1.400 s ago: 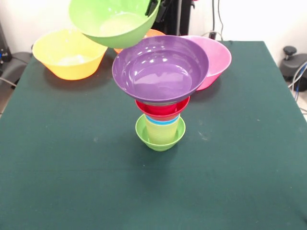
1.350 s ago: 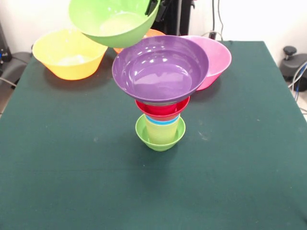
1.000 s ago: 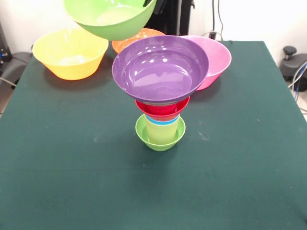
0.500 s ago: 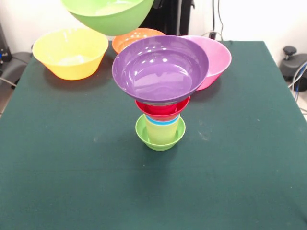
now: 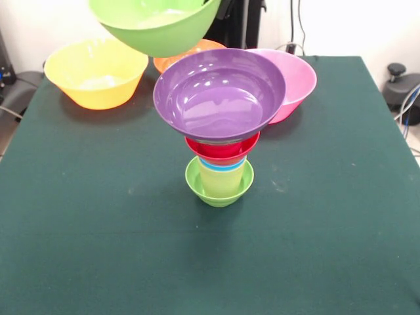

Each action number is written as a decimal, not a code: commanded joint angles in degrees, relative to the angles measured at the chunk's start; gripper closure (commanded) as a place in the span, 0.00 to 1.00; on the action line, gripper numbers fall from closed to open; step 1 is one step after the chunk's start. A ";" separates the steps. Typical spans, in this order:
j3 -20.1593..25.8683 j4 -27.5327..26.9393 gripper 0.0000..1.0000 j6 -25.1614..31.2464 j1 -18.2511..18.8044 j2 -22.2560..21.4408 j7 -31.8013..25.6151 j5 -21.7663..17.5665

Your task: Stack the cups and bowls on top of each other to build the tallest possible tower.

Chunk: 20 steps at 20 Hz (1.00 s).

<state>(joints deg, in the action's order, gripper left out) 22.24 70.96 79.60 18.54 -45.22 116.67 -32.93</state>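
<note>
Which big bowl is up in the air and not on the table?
The large green bowl. It hangs above the table at the top of the picture, while the yellow bowl and the pink bowl both sit on the green table.

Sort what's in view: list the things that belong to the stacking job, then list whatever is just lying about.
Job:
- tower, wide purple bowl on top, small lime-green bowl as base
- large green bowl held up in the air
- yellow bowl, pink bowl and orange bowl waiting on the table

Lying about:
- cables off the table's edge
- black gear beside them
</note>
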 commanded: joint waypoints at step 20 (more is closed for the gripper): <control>-0.15 1.79 1.00 -4.63 -3.91 4.48 -1.55 -2.02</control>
<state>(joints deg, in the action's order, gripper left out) 22.24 70.96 79.57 16.09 -44.60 116.67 -32.93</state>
